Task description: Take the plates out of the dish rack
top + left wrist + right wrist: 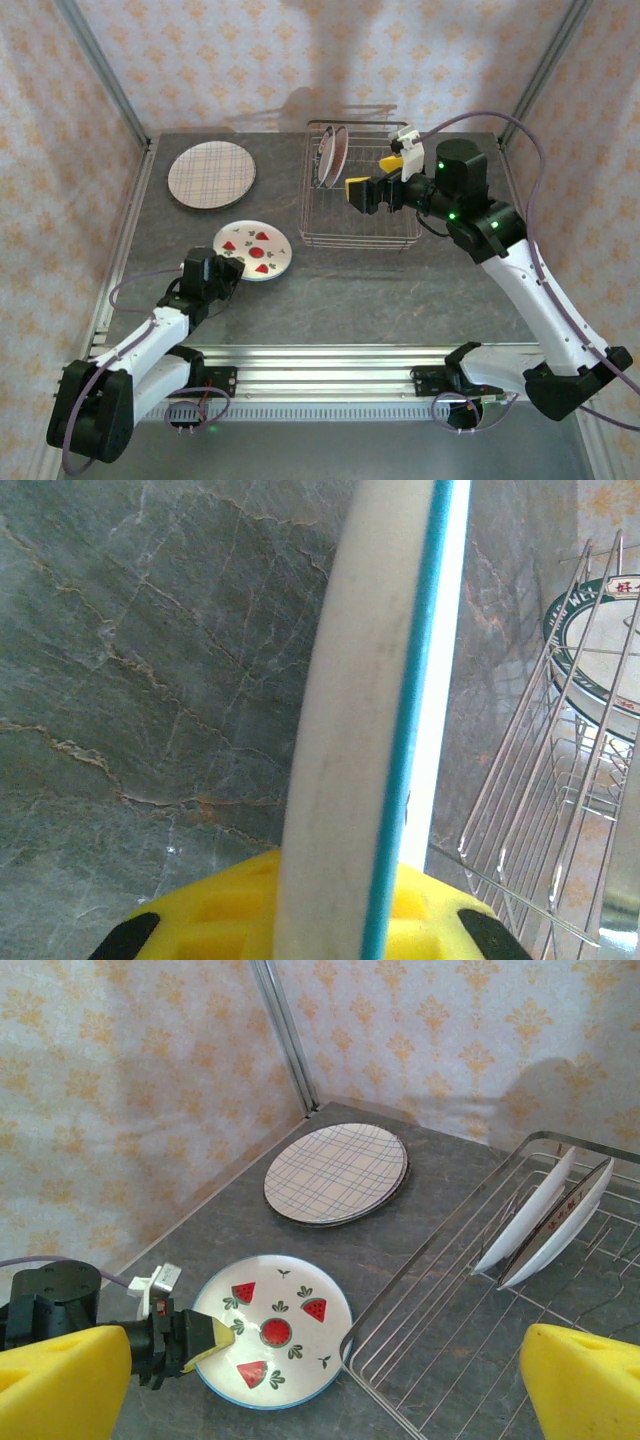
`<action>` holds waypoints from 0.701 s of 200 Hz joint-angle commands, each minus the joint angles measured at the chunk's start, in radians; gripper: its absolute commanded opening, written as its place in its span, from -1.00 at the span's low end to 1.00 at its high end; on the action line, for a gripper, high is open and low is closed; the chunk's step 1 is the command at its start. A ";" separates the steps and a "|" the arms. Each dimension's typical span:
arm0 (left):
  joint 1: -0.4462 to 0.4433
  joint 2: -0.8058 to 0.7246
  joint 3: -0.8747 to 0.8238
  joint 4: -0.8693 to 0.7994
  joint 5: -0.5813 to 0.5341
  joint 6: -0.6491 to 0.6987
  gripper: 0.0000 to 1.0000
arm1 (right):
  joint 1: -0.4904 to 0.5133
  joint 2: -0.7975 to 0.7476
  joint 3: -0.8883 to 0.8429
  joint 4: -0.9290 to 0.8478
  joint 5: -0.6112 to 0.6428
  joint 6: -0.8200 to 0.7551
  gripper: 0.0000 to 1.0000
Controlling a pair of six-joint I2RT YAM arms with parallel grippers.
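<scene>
At the far-left corner of the rack (360,239) two plates (331,153) stand on edge, just left of the wide-open right end effector (374,176); left end effector (226,265) pinches the watermelon plate (258,250) on the worktop (400,290).

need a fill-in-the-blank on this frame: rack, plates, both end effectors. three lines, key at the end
1. The dish rack holds ____ upright plates.
2. The left end effector is shut on the watermelon plate at its ____.
3. The right end effector, above the dish rack, is ____.
Missing words: two; rim; open.
</scene>
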 commanded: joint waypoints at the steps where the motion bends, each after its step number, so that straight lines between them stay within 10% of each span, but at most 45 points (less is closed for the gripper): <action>1: 0.005 -0.004 0.003 0.125 0.010 0.015 -1.00 | 0.007 0.003 0.008 0.001 -0.017 0.015 0.99; 73: 0.005 0.025 -0.010 0.118 0.020 0.020 -1.00 | 0.007 0.003 0.013 -0.012 -0.015 0.019 0.99; 140: 0.006 0.049 0.000 0.047 0.019 0.035 -0.30 | 0.008 0.011 0.024 -0.021 -0.016 0.021 0.99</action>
